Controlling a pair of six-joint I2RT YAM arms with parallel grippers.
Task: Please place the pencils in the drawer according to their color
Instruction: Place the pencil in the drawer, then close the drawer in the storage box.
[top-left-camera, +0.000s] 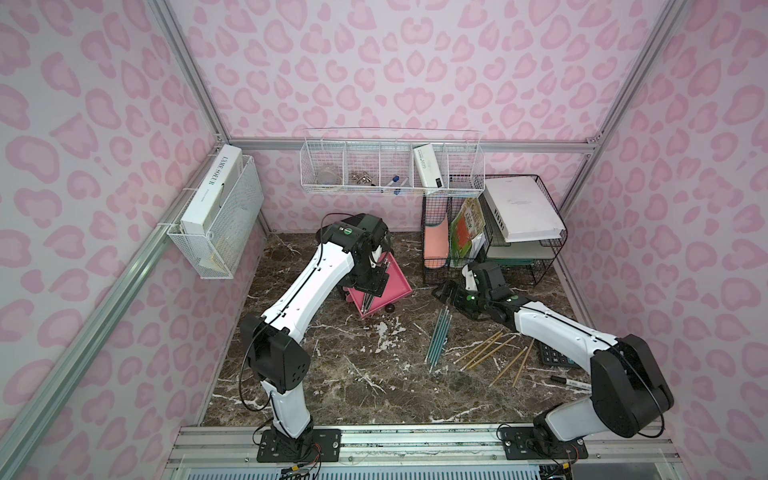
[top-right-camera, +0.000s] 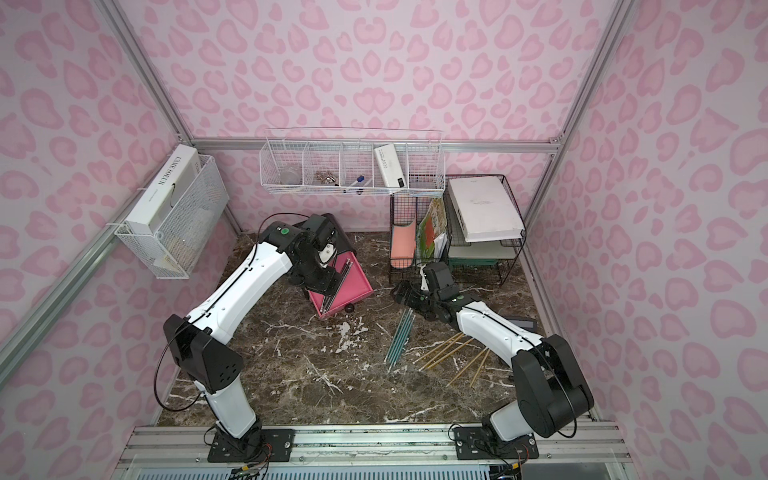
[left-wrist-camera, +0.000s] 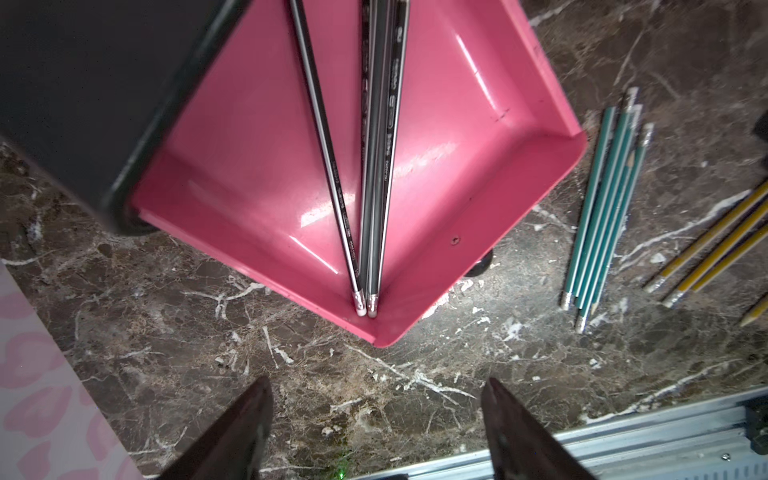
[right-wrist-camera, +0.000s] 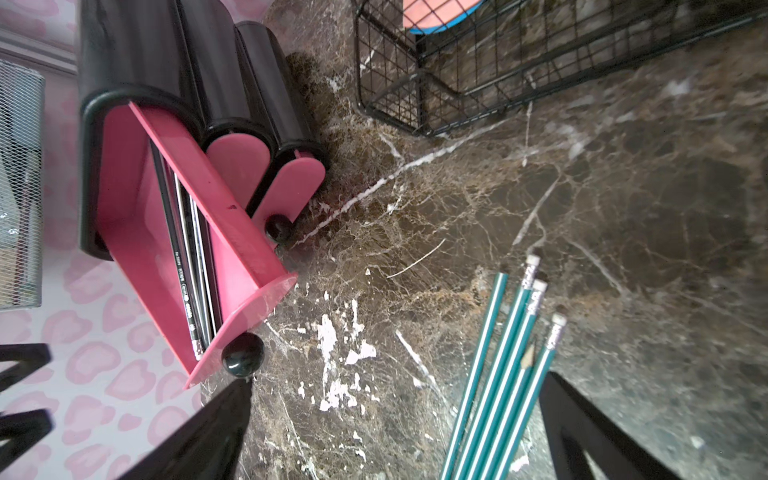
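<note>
Closest to me, the aluminium rail (top-left-camera: 415, 440) runs along the 6 o'clock edge with both arm bases bolted to it. Beyond it spreads the brown marble table (top-left-camera: 353, 386). The left arm (top-left-camera: 307, 286) reaches up toward 11 o'clock and the right arm (top-left-camera: 557, 332) toward 1 o'clock.

The black wire rack (top-left-camera: 519, 266) stands at 1 o'clock. The drawer cabinet (top-right-camera: 336, 237) sits at 11 o'clock, its top pink drawer (left-wrist-camera: 478, 145) pulled out and its two lower drawers pushed in.

The left gripper (left-wrist-camera: 378, 386) hangs above that open drawer, jaws spread wide, holding nothing. The right gripper (right-wrist-camera: 392, 388) sits low over the table between cabinet and rack, jaws equally wide and empty.

A few black pencils (left-wrist-camera: 374, 166) lie in the open drawer, their eraser ends bunched in its front corner. The teal pencils (top-left-camera: 438, 336) lie side by side on the marble just toward 3 o'clock of centre, near the right gripper. The yellow pencils (top-left-camera: 486, 351) are scattered farther out toward 4 o'clock, partly under the right arm.
</note>
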